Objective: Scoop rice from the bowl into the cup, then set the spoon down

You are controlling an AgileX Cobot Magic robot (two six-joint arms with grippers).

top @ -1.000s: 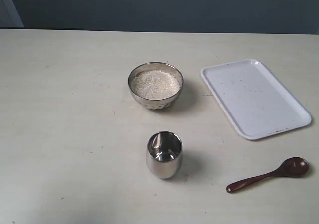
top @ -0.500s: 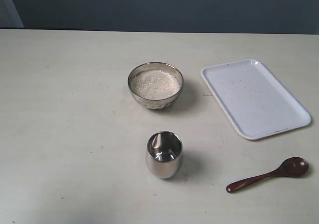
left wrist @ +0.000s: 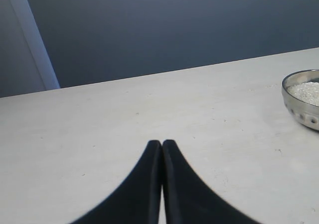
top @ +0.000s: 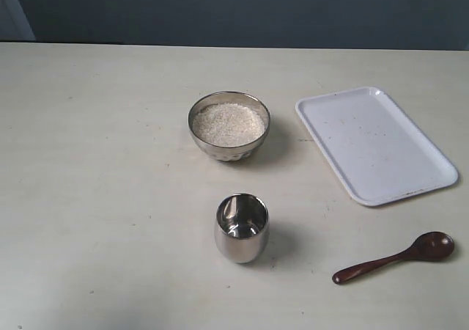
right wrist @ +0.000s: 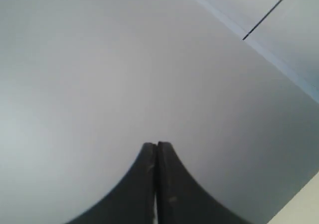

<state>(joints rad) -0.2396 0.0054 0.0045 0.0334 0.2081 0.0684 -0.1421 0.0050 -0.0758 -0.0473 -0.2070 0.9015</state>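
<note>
The steel bowl [top: 229,126] stands mid-table, filled with white rice [top: 228,123]. In front of it is the steel cup [top: 242,227], upright, with no rice visible inside. The dark wooden spoon [top: 396,257] lies flat at the front right, head toward the right edge. Neither gripper shows in the exterior view. In the left wrist view my left gripper [left wrist: 162,143] is shut and empty above bare table, with the bowl [left wrist: 302,99] off to one side. In the right wrist view my right gripper [right wrist: 156,145] is shut, facing a grey wall, with no task object in sight.
A white rectangular tray [top: 375,144] lies at the right, behind the spoon and beside the bowl. The cream table [top: 102,169] stretches to a dark back wall.
</note>
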